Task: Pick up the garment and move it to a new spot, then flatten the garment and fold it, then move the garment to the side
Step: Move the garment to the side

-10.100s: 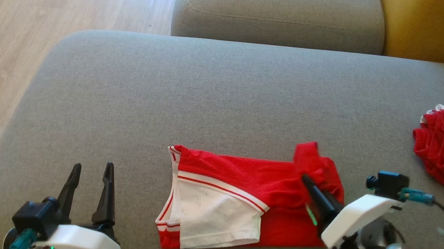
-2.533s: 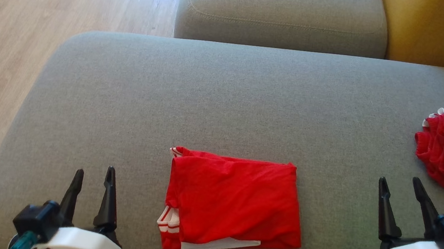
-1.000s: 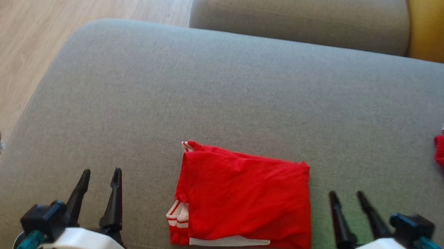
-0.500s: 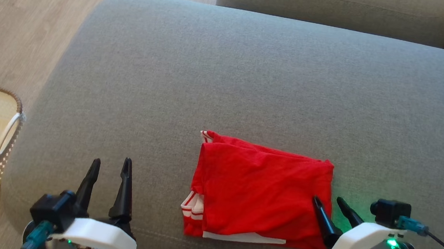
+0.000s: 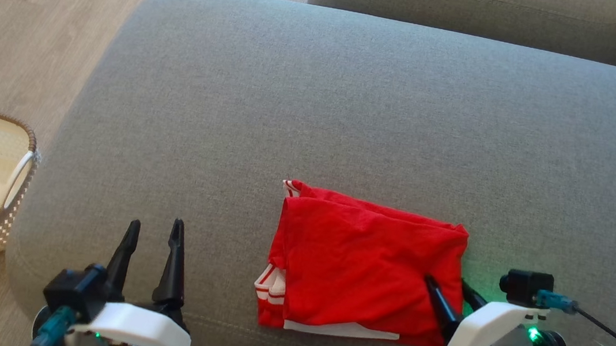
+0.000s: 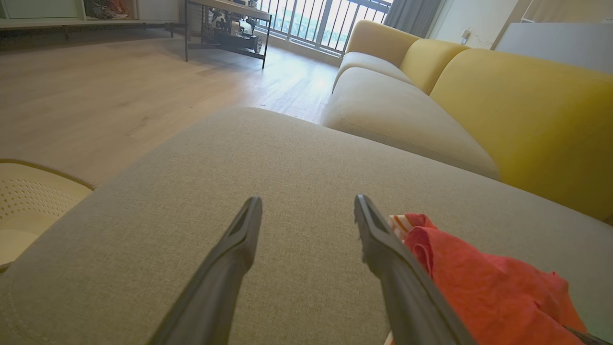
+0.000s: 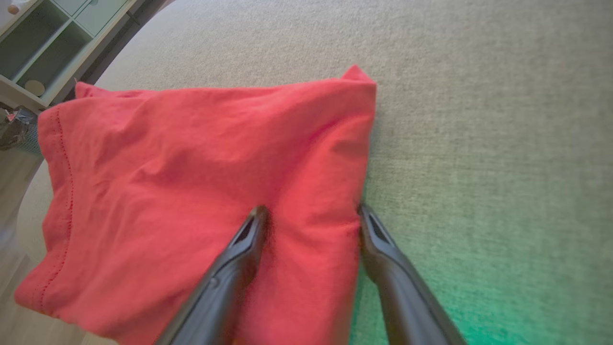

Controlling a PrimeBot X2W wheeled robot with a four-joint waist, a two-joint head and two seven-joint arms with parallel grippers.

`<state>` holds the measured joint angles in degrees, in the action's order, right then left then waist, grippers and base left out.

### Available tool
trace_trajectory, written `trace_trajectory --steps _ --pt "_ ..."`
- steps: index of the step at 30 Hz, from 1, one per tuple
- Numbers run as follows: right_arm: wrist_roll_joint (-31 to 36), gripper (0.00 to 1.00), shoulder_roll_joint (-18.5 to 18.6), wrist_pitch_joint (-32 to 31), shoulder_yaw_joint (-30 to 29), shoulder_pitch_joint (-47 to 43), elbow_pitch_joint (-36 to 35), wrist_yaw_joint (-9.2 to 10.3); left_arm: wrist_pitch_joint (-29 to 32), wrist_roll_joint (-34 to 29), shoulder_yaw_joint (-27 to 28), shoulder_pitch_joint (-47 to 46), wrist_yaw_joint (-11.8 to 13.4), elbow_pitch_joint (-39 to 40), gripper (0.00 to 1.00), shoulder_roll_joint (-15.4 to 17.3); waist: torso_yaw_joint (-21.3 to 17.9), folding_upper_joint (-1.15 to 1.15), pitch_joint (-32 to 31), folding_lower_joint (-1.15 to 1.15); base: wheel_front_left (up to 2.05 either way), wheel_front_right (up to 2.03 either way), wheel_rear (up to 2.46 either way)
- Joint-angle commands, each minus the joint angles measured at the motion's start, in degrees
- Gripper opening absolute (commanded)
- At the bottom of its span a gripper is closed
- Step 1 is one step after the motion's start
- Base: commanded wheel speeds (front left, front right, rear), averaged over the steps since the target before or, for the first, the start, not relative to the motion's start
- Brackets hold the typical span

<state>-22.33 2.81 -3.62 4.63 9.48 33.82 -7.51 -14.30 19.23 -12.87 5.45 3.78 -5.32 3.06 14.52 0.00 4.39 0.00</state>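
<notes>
now the folded red garment (image 5: pixel 362 260) is lying flat near the front edge of the grey sofa seat (image 5: pixel 316 98). the right hand (image 5: pixel 446 281) is standing released over its right border, one finger touching the cloth, the other just beside it. the left hand (image 5: pixel 156 223) is hovering released, well apart on the left.

Head looks down on cushion (image 5: pixel 353 85), left wrist skims it, right wrist apparently near garment (image 7: pixel 191 158)
</notes>
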Motion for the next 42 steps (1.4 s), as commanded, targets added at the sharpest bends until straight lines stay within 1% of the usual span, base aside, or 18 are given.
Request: trace_trajectory --steps 1,6,9,10,12,17,18,19,24,27,29,33,36,42 --pt "0.47 0.0 0.07 0.06 2.33 1.62 -0.21 0.02 -0.7 -1.04 1.31 -2.96 0.08 1.77 1.0 -0.18 -0.09 0.0 0.06 0.0 0.0 0.0 0.0" --pt "2.95 0.0 0.07 1.86 2.84 2.52 0.0 0.02 -0.7 -1.56 1.31 -2.86 0.17 1.81 1.0 -0.18 -0.77 0.0 -0.22 0.0 0.0 0.0 0.0" --pt "8.15 0.0 0.39 4.37 3.38 2.81 -0.29 0.02 -0.7 -1.52 0.84 -2.76 0.21 2.21 1.0 -0.18 -1.62 0.0 -0.62 0.0 0.0 0.0 0.0" --pt "8.15 0.0 0.39 4.37 3.38 2.81 -0.29 0.02 -0.7 -1.52 0.84 -2.76 0.21 2.21 1.0 -0.18 -1.62 0.0 -0.62 0.0 0.0 0.0 0.0" --pt "10.16 0.0 0.39 5.26 3.89 2.76 -0.41 0.02 -0.7 -1.36 0.74 -2.73 0.4 2.44 1.0 -0.18 -2.49 0.0 -0.93 0.0 0.0 0.0 0.0" --pt "14.05 0.0 2.45 6.64 5.56 4.51 -2.3 0.02 -0.7 -1.37 0.81 -2.9 0.42 3.03 1.0 -0.18 -6.23 0.0 -1.17 0.0 0.0 0.0 0.0" --pt "14.56 0.0 3.36 6.75 6.57 5.18 -3.0 0.02 -0.7 -1.36 0.85 -3.02 0.45 3.25 1.0 -0.18 -7.22 0.0 -1.0 0.0 0.0 0.0 0.0" --pt "14.79 0.0 5.47 7.11 8.21 6.83 -4.59 0.02 -0.7 -1.49 0.63 -3.53 0.41 3.62 1.0 -0.18 -9.26 0.0 -0.33 0.0 0.0 0.0 0.0" --pt "12.75 0.0 11.79 7.29 11.96 13.12 -8.29 0.02 -0.7 -2.06 -0.44 -6.66 0.68 4.67 1.0 -0.18 -14.87 0.0 3.23 0.0 0.0 0.0 0.0" --pt "9.89 0.0 15.41 7.34 12.42 18.33 -9.26 0.02 -0.7 -3.32 -1.43 -9.76 0.67 5.29 1.0 -0.18 -18.34 0.0 6.66 0.0 0.0 0.0 0.0" --pt "8.26 0.0 17.92 7.96 12.06 21.74 -8.58 0.02 -0.7 -4.65 -2.31 -12.37 0.24 5.12 1.0 -0.18 -20.24 0.0 9.09 0.0 0.0 0.0 0.0" --pt "4.61 0.0 21.33 9.94 12.04 27.83 -5.06 0.02 -0.7 -7.5 -3.99 -17.67 -0.66 4.14 1.0 -0.18 -23.57 0.0 13.77 0.0 0.0 0.0 0.0" --pt "1.89 0.0 22.84 11.38 11.09 32.52 -0.82 0.02 -0.7 -9.05 -4.74 -21.14 -1.1 3.77 1.0 -0.18 -25.65 0.0 17.01 0.0 0.0 0.0 0.0" --pt "0.27 0.0 25.26 14.56 9.17 40.45 7.78 0.02 -0.7 -9.87 -5.76 -24.53 -0.24 3.58 1.0 -0.18 -27.83 0.0 21.74 0.0 0.0 0.0 0.0"
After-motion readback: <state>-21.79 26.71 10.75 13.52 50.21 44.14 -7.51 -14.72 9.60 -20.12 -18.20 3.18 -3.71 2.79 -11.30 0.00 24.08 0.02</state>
